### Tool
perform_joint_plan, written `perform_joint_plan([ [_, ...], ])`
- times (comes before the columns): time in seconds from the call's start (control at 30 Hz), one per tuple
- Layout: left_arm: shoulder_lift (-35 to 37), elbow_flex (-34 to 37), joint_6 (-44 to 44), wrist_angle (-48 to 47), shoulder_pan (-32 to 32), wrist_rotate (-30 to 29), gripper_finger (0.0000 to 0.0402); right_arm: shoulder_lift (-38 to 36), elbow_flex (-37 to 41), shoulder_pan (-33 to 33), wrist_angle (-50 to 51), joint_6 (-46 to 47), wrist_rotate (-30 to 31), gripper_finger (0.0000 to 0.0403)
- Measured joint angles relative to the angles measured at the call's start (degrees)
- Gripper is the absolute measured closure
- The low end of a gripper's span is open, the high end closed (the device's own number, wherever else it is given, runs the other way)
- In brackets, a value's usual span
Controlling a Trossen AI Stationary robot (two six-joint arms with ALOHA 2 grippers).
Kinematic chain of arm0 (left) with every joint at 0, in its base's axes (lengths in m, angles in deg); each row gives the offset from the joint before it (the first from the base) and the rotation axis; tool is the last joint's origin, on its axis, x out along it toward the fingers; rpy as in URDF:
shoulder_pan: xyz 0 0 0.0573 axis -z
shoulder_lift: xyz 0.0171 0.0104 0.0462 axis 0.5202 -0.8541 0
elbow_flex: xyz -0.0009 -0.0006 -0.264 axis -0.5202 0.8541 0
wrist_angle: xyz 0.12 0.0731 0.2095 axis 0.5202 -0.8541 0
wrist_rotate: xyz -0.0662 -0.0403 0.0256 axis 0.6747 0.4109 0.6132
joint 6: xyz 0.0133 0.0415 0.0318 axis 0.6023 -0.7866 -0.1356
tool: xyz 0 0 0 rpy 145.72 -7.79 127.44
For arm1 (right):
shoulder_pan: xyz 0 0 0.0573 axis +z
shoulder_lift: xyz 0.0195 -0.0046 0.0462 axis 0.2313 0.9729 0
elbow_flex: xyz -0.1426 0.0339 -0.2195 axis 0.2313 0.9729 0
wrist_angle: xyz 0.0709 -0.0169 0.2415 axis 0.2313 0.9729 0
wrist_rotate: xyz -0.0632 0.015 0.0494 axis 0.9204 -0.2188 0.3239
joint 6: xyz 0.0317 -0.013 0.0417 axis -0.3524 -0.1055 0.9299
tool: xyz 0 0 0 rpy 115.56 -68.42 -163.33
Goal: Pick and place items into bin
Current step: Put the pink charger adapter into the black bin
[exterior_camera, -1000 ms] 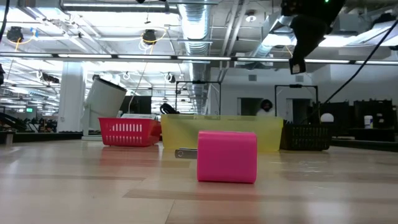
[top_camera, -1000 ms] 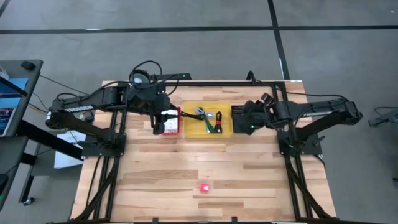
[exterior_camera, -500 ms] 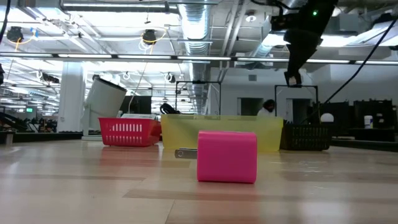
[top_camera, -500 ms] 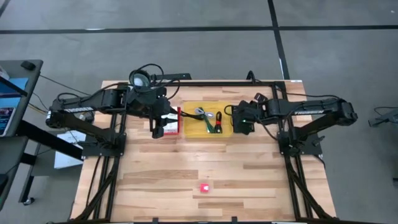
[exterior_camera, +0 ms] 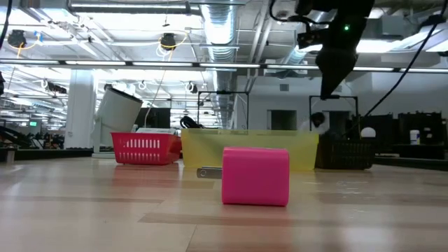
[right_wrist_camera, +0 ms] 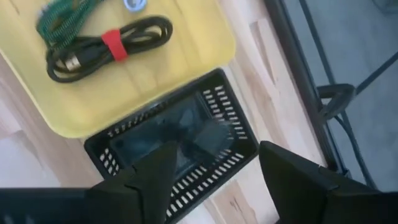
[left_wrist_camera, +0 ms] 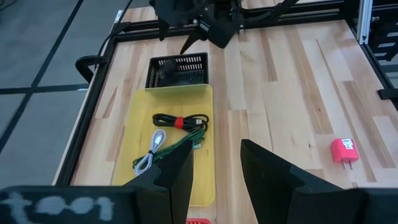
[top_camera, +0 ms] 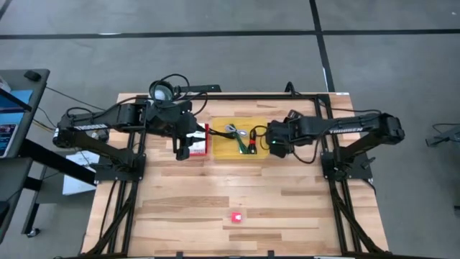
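Right gripper [top_camera: 274,143]: is hanging above the black basket [right_wrist_camera: 177,148], its two dark fingers [right_wrist_camera: 149,180] standing apart with nothing between them; the mesh floor of the basket is showing in the gap.
Black basket: is sitting directly below the right fingers, touching the end of the yellow tray [right_wrist_camera: 149,78] that lies just beyond the fingertips.
Left gripper [top_camera: 184,147]: is hovering over the red basket [exterior_camera: 143,149], fingers [left_wrist_camera: 180,180] parted a moderate way and gripping nothing.
Red basket: is lying under the left fingers, just beside the other end of the yellow tray.
Black cable [right_wrist_camera: 106,46]: is lying coiled in the tray with a red band around its middle, ahead of both pairs of fingers.
Green cable [left_wrist_camera: 174,148]: is resting in the tray next to the black cable, with a pale cable [left_wrist_camera: 149,155] alongside it.
Pink charger [top_camera: 236,216]: is standing alone on the wooden table [top_camera: 180,208], well apart from both pairs of fingers, metal prongs [exterior_camera: 208,172] sticking out sideways.
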Motion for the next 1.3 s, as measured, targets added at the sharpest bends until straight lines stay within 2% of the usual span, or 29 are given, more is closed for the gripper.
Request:
perform_joint_plan([
  [0.37, 0.0, 0.0, 0.0, -0.04, 0.0, -0.13, 0.0275, 1.02, 0.02, 0.36, 1.0, -0.1, -0.53, 0.0173],
  [0.67, 0.0, 0.0, -0.66, -2.64, -0.02, 0.28, 0.0275, -1.71, 0.02, 4.92, 4.09, 2.58, -6.72, 0.0173],
  [0.9, 0.0, 0.0, -1.14, -5.86, -0.02, 0.33, 0.0275, -2.34, 0.0, 11.87, 2.02, 5.91, -13.5, 0.0173],
  [1.1, 0.07, 1.05, -0.73, -8.0, -0.02, 0.28, 0.0275, -2.32, 0.0, 19.58, -5.36, 9.14, -13.77, 0.0173],
  [1.3, 0.85, 7.79, 3.34, -7.16, -0.01, -2.15, 0.0275, -2.21, 0.67, 27.02, -20.33, 9.59, -12.71, 0.0173],
])
